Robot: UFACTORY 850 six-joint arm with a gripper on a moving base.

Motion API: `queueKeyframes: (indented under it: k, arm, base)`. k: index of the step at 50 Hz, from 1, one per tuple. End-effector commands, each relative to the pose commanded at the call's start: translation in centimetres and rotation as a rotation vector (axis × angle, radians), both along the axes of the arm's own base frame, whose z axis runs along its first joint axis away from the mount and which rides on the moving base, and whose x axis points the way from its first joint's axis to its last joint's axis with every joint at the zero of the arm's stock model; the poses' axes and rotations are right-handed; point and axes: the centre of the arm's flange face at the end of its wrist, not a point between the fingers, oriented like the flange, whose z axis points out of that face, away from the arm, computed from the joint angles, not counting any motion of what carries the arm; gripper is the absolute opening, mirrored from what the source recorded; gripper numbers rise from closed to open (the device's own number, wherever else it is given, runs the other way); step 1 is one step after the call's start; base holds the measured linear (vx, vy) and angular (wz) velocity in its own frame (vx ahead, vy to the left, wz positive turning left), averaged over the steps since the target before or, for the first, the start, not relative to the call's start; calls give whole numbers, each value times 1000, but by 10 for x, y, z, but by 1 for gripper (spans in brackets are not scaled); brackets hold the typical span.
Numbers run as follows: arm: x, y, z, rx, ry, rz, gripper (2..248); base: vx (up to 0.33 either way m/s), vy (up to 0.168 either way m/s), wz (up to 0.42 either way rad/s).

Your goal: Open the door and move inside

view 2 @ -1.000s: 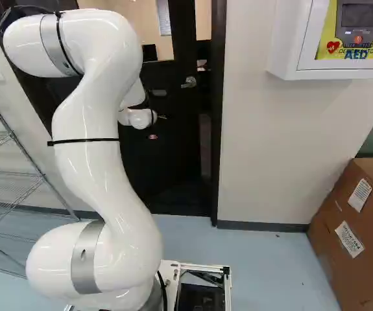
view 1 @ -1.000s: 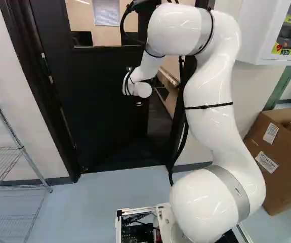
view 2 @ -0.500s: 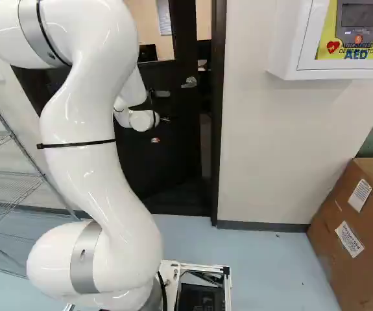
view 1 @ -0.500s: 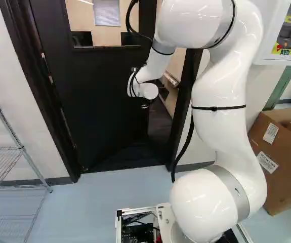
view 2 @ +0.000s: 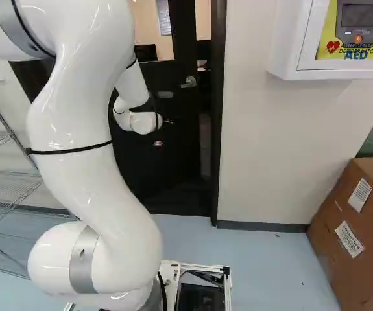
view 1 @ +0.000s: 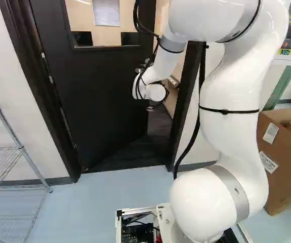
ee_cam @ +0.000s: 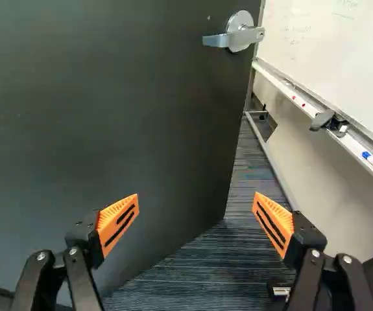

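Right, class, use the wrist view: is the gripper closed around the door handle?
No, the gripper stands wide open, and the door handle is on the door ahead of it, untouched.

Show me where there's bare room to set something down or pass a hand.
A hand could probably pass between the door and whiteboard, over striped carpet. Blue floor lies bare between the base and cardboard box. The marker tray looks crowded.

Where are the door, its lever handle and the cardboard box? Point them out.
Door (view 1: 99, 91), left base view: on its dark panel.
Lever handle (ee_cam: 218, 41), wrist view: on the lever itself.
Cardboard box (view 2: 361, 275), right base view: on its side.
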Motion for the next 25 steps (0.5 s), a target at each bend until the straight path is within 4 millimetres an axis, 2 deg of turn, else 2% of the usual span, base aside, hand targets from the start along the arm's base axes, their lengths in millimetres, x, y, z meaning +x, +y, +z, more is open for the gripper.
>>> queueKeyframes:
  k: [25]
  arm:
    - [-41, -25, 3, -35, 14, 17, 247]
  base:
    - [0, 0, 0]
